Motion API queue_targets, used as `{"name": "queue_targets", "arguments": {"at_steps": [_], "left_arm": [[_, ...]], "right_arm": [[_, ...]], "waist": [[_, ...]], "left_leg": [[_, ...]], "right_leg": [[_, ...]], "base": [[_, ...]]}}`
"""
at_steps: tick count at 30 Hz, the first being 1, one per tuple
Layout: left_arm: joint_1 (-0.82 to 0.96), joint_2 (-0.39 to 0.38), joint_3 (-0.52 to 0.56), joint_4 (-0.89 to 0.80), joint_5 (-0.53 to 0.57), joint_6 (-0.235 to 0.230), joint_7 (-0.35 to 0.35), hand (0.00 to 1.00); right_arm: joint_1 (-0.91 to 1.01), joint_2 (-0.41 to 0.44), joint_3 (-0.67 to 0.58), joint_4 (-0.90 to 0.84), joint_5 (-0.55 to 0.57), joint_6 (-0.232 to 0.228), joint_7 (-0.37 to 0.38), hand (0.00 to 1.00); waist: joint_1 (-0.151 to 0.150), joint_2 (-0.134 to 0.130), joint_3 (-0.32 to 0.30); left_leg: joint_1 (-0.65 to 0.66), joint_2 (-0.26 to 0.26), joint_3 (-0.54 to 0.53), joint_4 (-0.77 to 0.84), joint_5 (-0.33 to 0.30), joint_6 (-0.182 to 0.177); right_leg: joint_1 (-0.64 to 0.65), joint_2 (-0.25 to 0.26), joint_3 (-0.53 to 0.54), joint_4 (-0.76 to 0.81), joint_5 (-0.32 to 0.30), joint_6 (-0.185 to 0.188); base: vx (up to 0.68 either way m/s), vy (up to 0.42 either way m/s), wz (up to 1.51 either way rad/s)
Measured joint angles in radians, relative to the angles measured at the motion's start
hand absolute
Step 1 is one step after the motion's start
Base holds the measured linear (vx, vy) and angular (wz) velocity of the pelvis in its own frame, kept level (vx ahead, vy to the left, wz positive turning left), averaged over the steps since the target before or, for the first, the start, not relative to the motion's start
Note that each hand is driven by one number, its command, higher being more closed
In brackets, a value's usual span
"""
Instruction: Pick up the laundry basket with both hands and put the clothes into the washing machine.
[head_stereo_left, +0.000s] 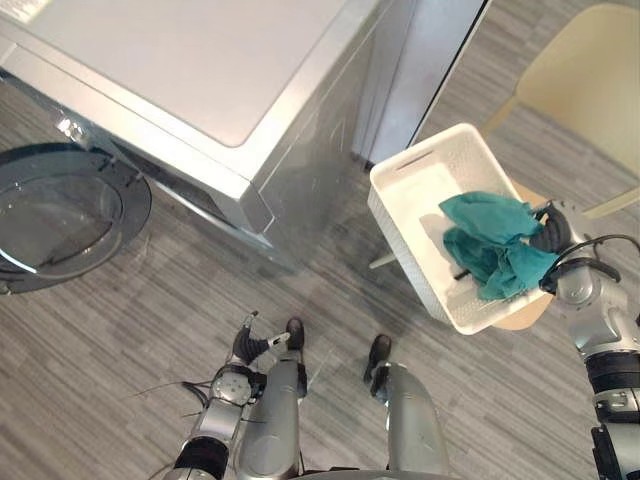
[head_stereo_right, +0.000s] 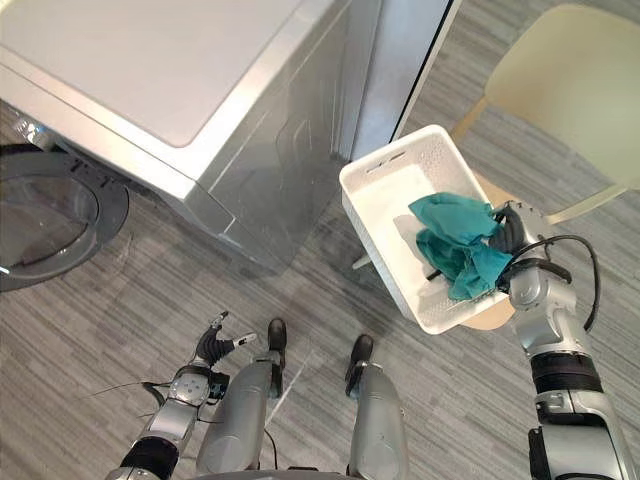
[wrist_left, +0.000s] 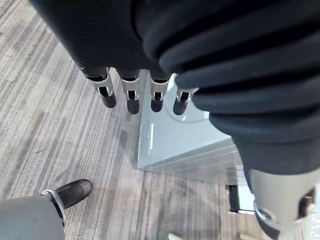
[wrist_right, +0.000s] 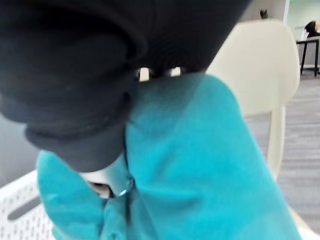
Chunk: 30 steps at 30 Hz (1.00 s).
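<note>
In white basket (head_stereo_left: 412, 180): teal cloth (head_stereo_left: 488, 238) | right hand (head_stereo_left: 556, 230) grip unclear | left hand (head_stereo_left: 250, 345) fingers (wrist_left: 132, 98) relaxed

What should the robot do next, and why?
Probably lift the right hand to draw the teal cloth out of the white basket: hand and cloth meet at its rim, and the washer door stands open. The left hand hangs idle.

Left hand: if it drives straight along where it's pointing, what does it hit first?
Probably the washer. The left hand has straight fingers aimed at its lower corner, with floor under that line. Depth is unclear, so it could touch the floor first.
</note>
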Motion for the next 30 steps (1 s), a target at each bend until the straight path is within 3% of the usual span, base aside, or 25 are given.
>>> {"name": "queue_targets", "arguments": {"at_steps": [4,11,15,18,22,25,28,30], "left_arm": [[0.043,-0.007,0.018,-0.122,-0.048,-0.002,-0.008,0.0],[0.089,-0.089,0.209,-0.424,-0.189,-0.003,0.034,0.0],[0.11,-0.13,0.35,-0.639,-0.276,-0.007,0.148,0.0],[0.107,-0.135,0.401,-0.806,-0.273,-0.013,0.236,0.0],[0.084,-0.135,0.411,-1.044,-0.164,-0.035,0.353,0.0],[0.036,-0.127,0.39,-1.092,-0.126,-0.076,0.382,0.0],[0.03,-0.107,0.352,-1.092,-0.142,-0.103,0.372,0.0],[0.021,-0.074,0.273,-1.091,-0.213,-0.133,0.319,0.0]], "right_arm": [[-0.002,-0.01,-0.06,-0.11,0.0,0.001,-0.007,1.0],[0.03,0.055,-0.196,-0.324,0.001,0.001,-0.026,1.0],[0.084,0.132,-0.258,-0.458,0.001,0.002,-0.047,1.0],[0.103,0.174,-0.282,-0.514,0.001,0.002,-0.069,1.0],[0.125,0.208,-0.3,-0.575,0.005,0.0,-0.105,1.0],[0.124,0.209,-0.3,-0.586,0.022,-0.01,-0.128,1.0],[0.124,0.209,-0.299,-0.588,0.05,-0.026,-0.134,1.0],[0.121,0.208,-0.292,-0.611,0.064,-0.033,-0.135,1.0]], "waist": [[-0.021,0.001,-0.07],[-0.019,0.006,-0.187],[-0.02,0.008,-0.236],[-0.021,0.012,-0.265],[-0.022,0.017,-0.295],[-0.021,0.022,-0.316],[-0.022,0.024,-0.327],[-0.025,0.025,-0.335]], "left_leg": [[0.055,-0.012,-0.004,-0.045,0.001,0.001],[0.176,-0.032,-0.006,-0.125,0.001,0.002],[0.244,-0.038,-0.005,-0.163,0.001,0.002],[0.277,-0.041,0.0,-0.184,0.001,0.002],[0.32,-0.045,0.007,-0.204,0.001,0.002],[0.341,-0.045,0.02,-0.212,0.001,0.002],[0.357,-0.044,0.033,-0.219,0.001,0.002],[0.361,-0.044,0.04,-0.221,-0.002,-0.002]], "right_leg": [[0.073,0.004,-0.007,-0.087,0.03,0.012],[0.202,0.006,-0.013,-0.191,0.05,0.023],[0.261,0.007,-0.014,-0.217,0.046,0.024],[0.285,0.007,-0.007,-0.227,0.046,0.025],[0.315,0.007,0.007,-0.234,0.046,0.025],[0.323,0.007,0.021,-0.234,0.046,0.025],[0.328,0.009,0.039,-0.235,0.046,0.025],[0.327,0.009,0.048,-0.237,0.048,0.028]], "base": [[0.09,0.057,-0.01],[0.09,0.032,0.0],[0.09,0.0,-0.03],[0.03,0.005,-0.07],[0.02,0.014,-0.09],[-0.02,0.017,-0.13],[-0.04,0.012,-0.17],[-0.03,0.012,-0.12]]}}
